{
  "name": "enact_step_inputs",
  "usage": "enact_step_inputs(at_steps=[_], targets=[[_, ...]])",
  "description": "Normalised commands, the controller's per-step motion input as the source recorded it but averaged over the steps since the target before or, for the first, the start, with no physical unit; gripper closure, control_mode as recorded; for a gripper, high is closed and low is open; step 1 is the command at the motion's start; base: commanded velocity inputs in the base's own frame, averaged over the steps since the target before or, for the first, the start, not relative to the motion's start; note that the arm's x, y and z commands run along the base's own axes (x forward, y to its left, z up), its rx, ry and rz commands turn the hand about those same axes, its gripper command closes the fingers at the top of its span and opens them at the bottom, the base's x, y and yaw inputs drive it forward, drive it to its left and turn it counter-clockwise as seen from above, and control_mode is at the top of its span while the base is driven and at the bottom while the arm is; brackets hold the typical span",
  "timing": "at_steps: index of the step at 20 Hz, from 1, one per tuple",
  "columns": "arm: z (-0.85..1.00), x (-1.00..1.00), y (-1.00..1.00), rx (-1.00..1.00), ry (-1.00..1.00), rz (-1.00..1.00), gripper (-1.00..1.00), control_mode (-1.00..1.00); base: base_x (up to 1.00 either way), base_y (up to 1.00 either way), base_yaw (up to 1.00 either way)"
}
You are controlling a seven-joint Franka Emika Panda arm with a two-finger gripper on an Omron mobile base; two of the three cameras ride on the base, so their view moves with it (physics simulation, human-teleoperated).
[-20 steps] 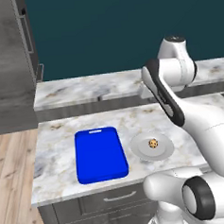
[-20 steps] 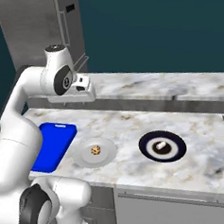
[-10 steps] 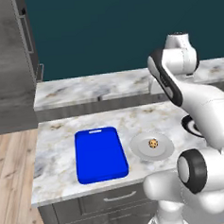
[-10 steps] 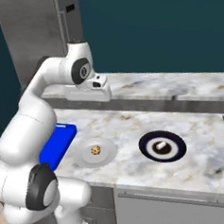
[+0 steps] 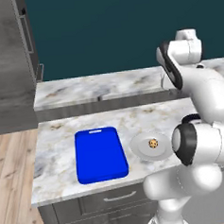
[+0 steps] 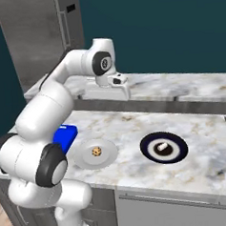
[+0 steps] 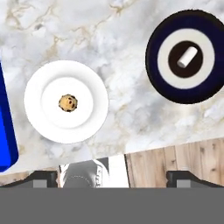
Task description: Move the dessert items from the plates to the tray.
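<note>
Cookie (image 7: pixel 68 103) sits mid pale plate (image 7: pixel 43 127), just right of the tray (image 5: pixel 101 155), but we should keep our tool (image 6: pixel 124 88), spread wide and empty high over the desk (image 6: pixel 135 127), moving right toward the white cylinder on the navy plate.

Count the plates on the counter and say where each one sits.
2. The pale plate with the cookie sits beside the blue tray; the navy plate, holding a white cylinder, lies further from the tray.

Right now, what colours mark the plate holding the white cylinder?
Dark navy plate with a white ring; clearest in the hand view.
</note>
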Motion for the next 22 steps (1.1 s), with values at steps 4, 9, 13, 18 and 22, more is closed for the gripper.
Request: enact_step_inputs(at_steps=[4,9,13,18,22], targets=[[-0.24,0.13,-0.38,0.0,0.07,-0.15,-1.0,-1.0,0.0,0.0,0.0],[-0.35,0.02,-0.34,0.01,0.04,-0.18,-1.0,-1.0,0.0,0.0,0.0],[-0.27,0.0,-0.55,0.01,0.03,-0.15,-1.0,-1.0,0.0,0.0,0.0],[-0.15,0.01,-0.56,0.01,0.01,-0.16,-1.0,-1.0,0.0,0.0,0.0],[-0.06,0.13,-0.39,0.0,0.0,-0.14,-1.0,-1.0,0.0,0.0,0.0]])
